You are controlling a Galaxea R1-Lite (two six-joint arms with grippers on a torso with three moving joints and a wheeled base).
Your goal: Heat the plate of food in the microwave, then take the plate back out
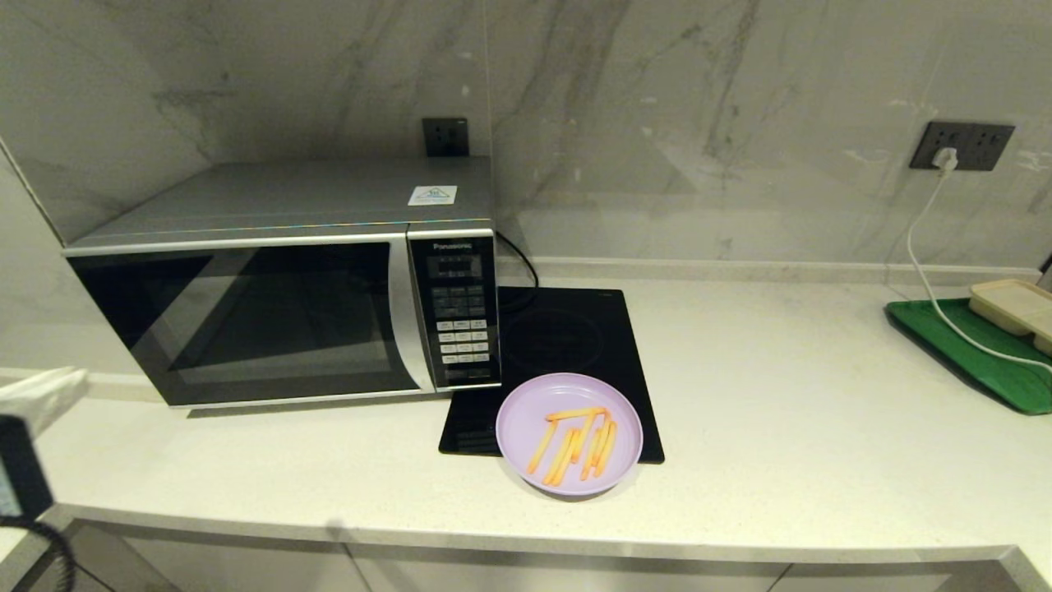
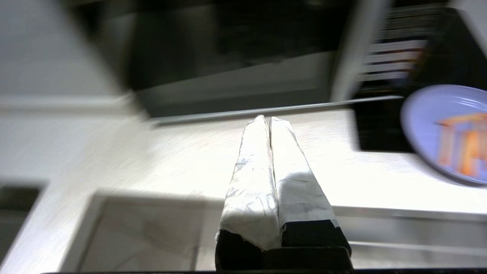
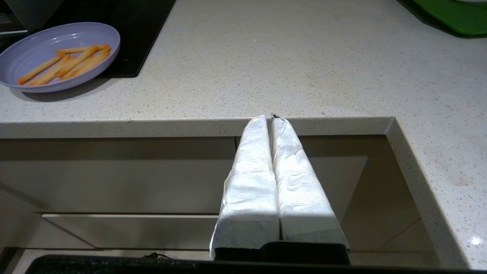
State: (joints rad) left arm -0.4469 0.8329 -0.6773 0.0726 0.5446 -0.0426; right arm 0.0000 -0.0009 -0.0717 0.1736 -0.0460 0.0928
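The lilac plate of food [image 1: 569, 433] with orange-yellow fries rests on the front part of the black hob, overhanging onto the counter. It also shows as the plate [image 2: 449, 131] and the plate [image 3: 57, 55] in the wrist views. To its left stands the silver microwave [image 1: 288, 288], dark glass door closed. My left gripper [image 2: 265, 118] is shut and empty, near the counter's front left edge, pointing at the microwave [image 2: 228, 57]. Its white-wrapped tip [image 1: 41, 395] shows at the head view's left edge. My right gripper [image 3: 268, 117] is shut and empty, below the counter's front edge.
A flat black induction hob [image 1: 559, 345] lies right of the microwave. A green board [image 1: 978, 353] with a beige compartment tray [image 1: 1015, 304] sits at the far right, with a white cable [image 1: 929, 271] running to a wall socket [image 1: 960, 146]. Cabinet fronts [image 3: 114, 175] lie below the counter.
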